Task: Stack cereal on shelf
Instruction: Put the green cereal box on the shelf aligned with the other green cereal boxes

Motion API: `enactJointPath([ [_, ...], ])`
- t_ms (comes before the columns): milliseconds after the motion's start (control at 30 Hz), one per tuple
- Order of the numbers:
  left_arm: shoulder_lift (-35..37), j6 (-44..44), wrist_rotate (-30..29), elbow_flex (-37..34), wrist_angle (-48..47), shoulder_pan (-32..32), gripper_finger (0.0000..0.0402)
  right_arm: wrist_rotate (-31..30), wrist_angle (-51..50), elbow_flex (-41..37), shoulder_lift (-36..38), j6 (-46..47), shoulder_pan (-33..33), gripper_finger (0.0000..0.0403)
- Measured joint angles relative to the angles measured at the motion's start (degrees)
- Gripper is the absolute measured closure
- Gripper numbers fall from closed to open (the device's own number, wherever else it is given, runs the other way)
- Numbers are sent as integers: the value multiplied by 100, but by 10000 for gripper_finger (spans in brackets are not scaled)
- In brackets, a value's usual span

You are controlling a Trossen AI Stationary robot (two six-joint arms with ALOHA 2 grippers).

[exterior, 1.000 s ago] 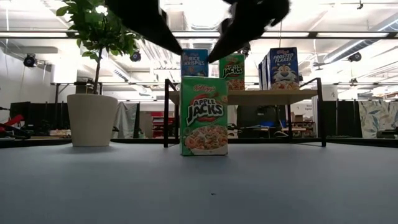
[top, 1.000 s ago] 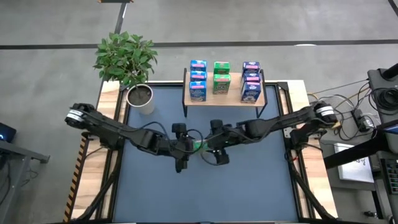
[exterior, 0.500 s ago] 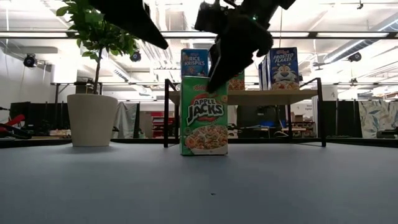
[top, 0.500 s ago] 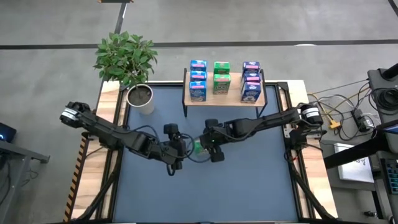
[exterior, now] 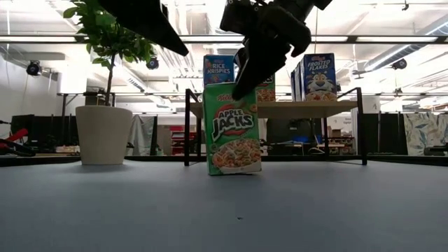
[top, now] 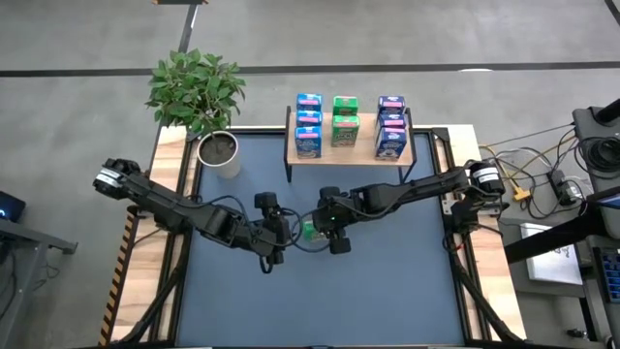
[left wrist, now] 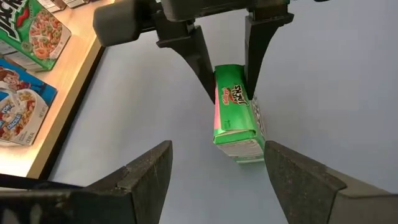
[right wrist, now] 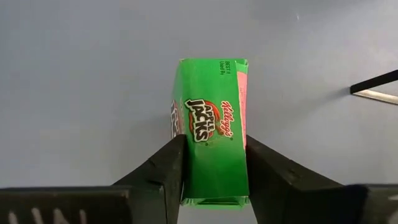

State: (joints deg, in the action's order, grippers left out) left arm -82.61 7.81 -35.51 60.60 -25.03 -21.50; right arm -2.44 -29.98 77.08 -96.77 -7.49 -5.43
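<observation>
From above, the right tool (top: 323, 230) pinched a green cereal box (top: 309, 230) at the table's (top: 387, 281) middle, 6 o'clock of the shelf (top: 363, 150); the left tool (top: 274, 242) hovered spread at its 8 o'clock. At table height, the box (exterior: 234, 128) stood slightly tilted. The right wrist showed both fingers (right wrist: 160, 171) pressed against its sides.

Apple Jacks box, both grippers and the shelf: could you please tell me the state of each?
Apple Jacks box: upright on the mat, slightly tilted, gripped at its top.
right gripper: shut on the box's top.
left gripper: open, empty, beside the box.
shelf: holds eight boxes.
</observation>
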Motion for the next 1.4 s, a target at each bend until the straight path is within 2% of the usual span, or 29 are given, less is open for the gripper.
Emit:
enactJointPath([
  [167,0,-51,0,0,2,0,164,7,-309,118,207,-75,-2,274],
  [300,0,-120,0,0,-1,0,164,-71,-986,410,645,-192,59,275],
  [433,0,-127,0,0,-3,0,164,-538,-1566,779,1198,-377,238,275],
  [567,0,-127,0,0,-3,0,164,-1001,-1751,970,1778,-695,601,275],
  [733,0,-129,-6,0,-1,0,164,-929,-1776,895,2196,-941,1355,275],
  [967,0,-129,-7,0,-1,0,164,-312,-1802,726,2105,-1301,2132,275],
  [1200,0,-129,-9,0,4,7,164,-305,-1736,717,1854,-1515,2347,274],
  [1400,0,-131,-11,0,4,11,164,-355,-1696,717,1834,-1582,2374,243],
])
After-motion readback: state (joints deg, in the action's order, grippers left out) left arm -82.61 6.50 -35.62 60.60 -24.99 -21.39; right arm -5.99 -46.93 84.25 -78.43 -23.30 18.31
